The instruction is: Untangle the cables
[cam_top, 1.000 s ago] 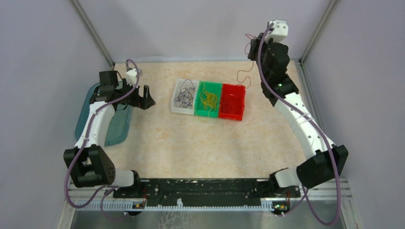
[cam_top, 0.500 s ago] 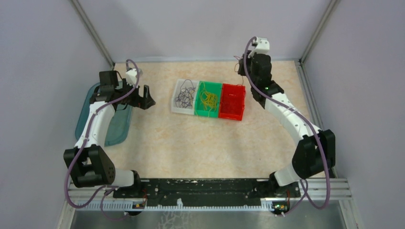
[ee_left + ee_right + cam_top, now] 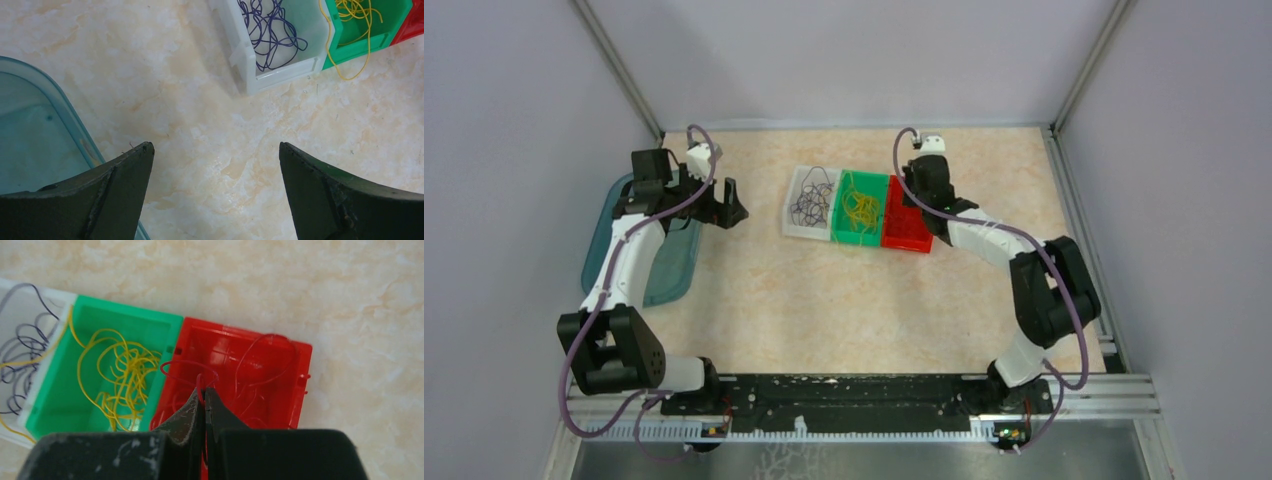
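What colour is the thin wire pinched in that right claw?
Red; the thin looped wire shows best in the right wrist view.

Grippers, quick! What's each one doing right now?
Left gripper: open, holding nothing.
Right gripper: shut on a red cable.

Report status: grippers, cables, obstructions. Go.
Left gripper open, empty, over bare table beside teal tray. Right gripper shut on red cable, above red bin. Nothing blocking the bin.

Bright, even light is thrown from above; a soft shadow is cast beside the white bin [image 3: 243, 60]; detail is kept sharp.
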